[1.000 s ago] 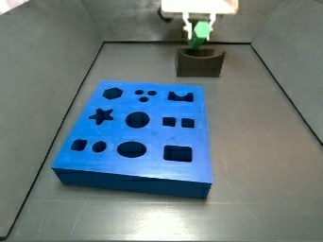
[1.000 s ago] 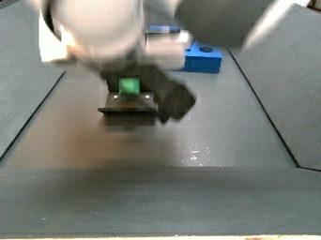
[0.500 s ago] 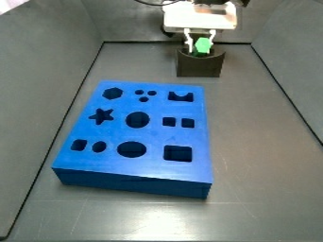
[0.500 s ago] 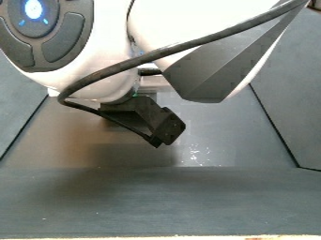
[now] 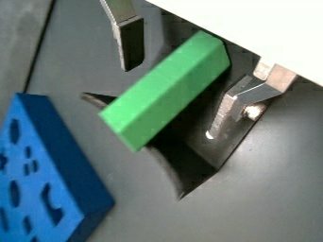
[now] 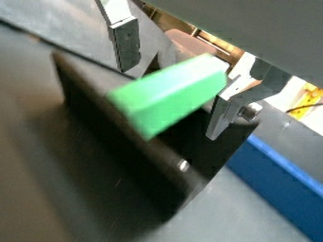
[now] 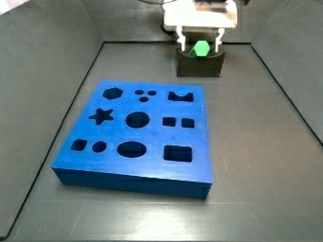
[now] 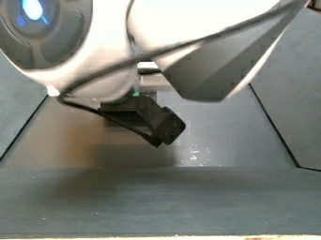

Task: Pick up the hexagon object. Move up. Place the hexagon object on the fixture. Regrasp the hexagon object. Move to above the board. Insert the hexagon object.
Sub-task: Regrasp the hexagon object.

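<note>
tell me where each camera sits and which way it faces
Wrist view: on the arm's wrist, facing the hexagon object between the pincer fingers, board beside.
Wrist view: same mount, hexagon object over the fixture.
Side view: high, over the board toward the fixture and pincer.
Side view: high, mostly blocked by the arm.
All but the blocked view share the hexagon object.

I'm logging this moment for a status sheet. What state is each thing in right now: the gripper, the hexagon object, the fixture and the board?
gripper: above the fixture, jaws open, fingers either side of the hexagon object with a gap.
hexagon object: lying tilted in the fixture's notch, not clamped.
fixture: standing on the floor beyond the board, holding the hexagon object.
board: flat on the floor, all cut-outs empty.
</note>
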